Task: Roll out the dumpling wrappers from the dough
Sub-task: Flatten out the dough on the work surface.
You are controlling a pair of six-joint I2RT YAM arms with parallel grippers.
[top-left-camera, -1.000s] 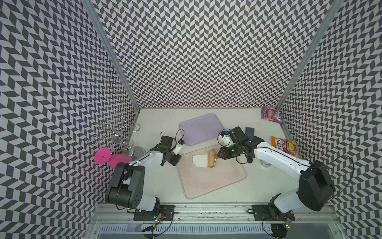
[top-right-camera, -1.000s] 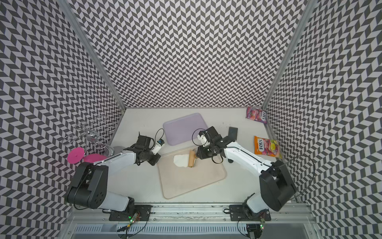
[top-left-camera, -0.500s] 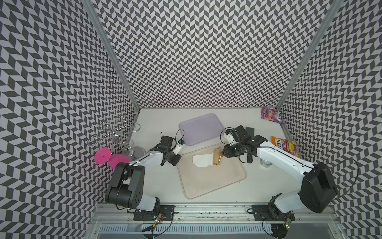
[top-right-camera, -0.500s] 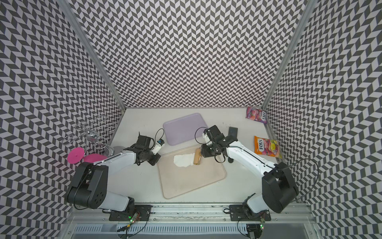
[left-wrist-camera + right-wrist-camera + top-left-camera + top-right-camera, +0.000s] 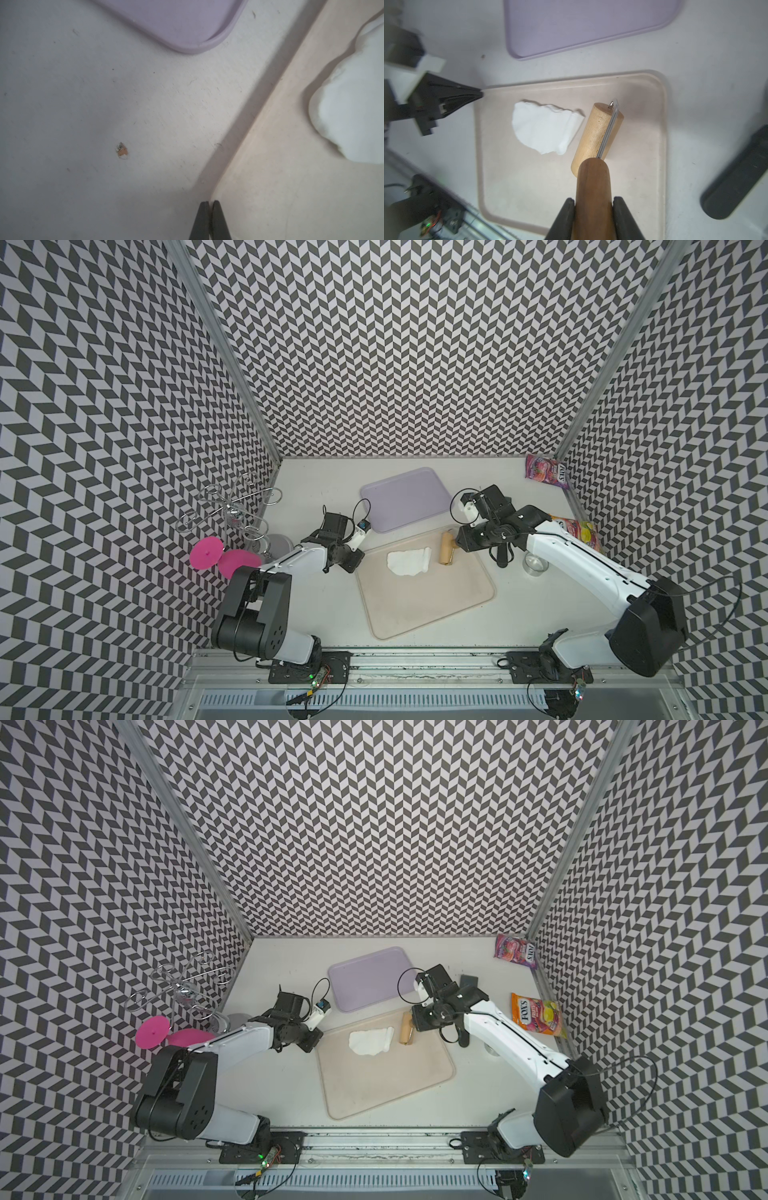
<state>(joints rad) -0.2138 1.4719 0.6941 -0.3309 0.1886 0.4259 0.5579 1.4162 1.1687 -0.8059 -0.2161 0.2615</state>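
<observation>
While the right gripper (image 5: 593, 199) grips the roller (image 5: 596, 137) just beside the ragged dough (image 5: 544, 126) near the tray's (image 5: 654, 145) far edge, left gripper (image 5: 209, 202) closed empty at its corner, flattening appears in hand, next requiring a pass across the dough.

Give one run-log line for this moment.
left gripper: shut, at beige tray corner | right gripper: shut on roller | roller: just above beige tray, beside dough

The right pincer (image 5: 593, 199) has drawn the roller (image 5: 446, 548) back off the dough (image 5: 408, 568).
</observation>
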